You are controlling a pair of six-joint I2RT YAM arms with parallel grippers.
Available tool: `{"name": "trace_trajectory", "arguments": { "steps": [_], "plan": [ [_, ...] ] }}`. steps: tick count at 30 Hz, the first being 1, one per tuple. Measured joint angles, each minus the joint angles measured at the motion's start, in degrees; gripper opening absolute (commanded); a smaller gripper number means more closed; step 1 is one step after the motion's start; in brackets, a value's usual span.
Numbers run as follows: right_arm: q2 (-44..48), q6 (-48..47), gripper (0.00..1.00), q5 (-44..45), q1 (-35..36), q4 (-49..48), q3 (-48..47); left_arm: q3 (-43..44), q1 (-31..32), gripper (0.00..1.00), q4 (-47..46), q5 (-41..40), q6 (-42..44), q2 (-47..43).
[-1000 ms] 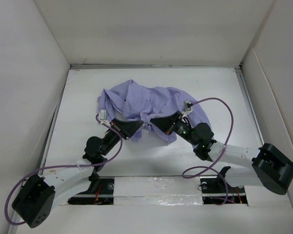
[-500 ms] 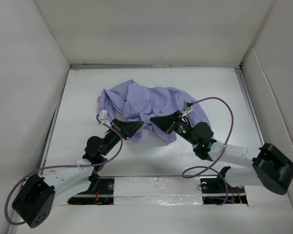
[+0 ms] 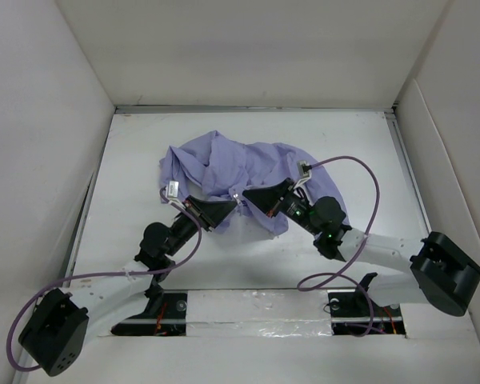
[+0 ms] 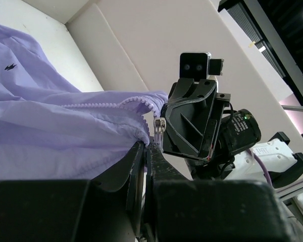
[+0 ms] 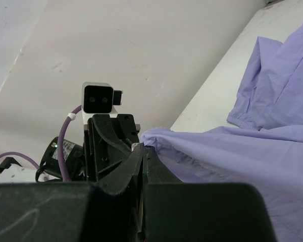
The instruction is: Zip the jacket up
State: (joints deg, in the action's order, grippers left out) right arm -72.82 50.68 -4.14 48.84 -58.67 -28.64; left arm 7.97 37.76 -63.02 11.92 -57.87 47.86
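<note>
L gripper (image 4: 147, 150): fingers pressed together, pinching the jacket (image 3: 224, 164) at its front edge. From the L wrist cam the cloth runs off to the left of the tips and up, stretched out in a lifted fold. A row of zipper teeth (image 4: 101, 105) follows that edge toward the tips. A small metal zipper pull (image 4: 159, 127) hangs just above and to the right of the tips; can't tell if the fingers touch it.

R gripper (image 5: 144, 151): fingers pressed together too, nipping a bit of jacket edge right at the tips. From the R wrist cam the cloth spreads right of the tips and back, w/ more folds lying on the table (image 3: 344, 144) beyond.

The 2 grippers face each other tip to tip, almost touching, each showing in the other's cam just past its own fingers. Both grips sit on the near edge of the jacket.

Most of the jacket lies bunched and wrinkled beyond both tools, toward the far side of the table, some of it spilling under the R gripper's body. A purple cable (image 3: 360, 172) loops off the R wrist, away from the cloth.
</note>
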Motion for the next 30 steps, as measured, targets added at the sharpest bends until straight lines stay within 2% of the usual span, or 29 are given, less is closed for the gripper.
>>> {"name": "trace_trajectory", "arguments": {
  "steps": [7, 13, 17, 22, 30],
  "plan": [
    [0.7, 0.6, 0.0, -0.2, 0.0, 0.4, 0.0, 0.0, 0.0, 0.0, 2.1, -1.1, 1.5, -3.2],
    [5.9, 3.7, 0.0, -1.2, -0.8, 1.0, 2.3, 2.2, 0.0, 0.0, 7.2, -8.6, 4.6, -7.2],
    [3.9, 7.8, 0.0, -4.4, -3.9, -3.9, 3.0, 3.9, 0.0, 0.0, 4.9, -13.1, 5.9, -4.5],
    [0.2, 10.5, 0.0, -6.5, -5.0, -5.6, 1.9, 4.9, 0.8, 0.0, 2.1, -13.8, 7.7, 0.9],
    [-0.4, 11.9, 0.0, -4.7, -4.1, -6.2, -0.1, 4.8, 2.4, 0.0, -1.9, -13.9, 11.6, 0.9]
  ]
}}
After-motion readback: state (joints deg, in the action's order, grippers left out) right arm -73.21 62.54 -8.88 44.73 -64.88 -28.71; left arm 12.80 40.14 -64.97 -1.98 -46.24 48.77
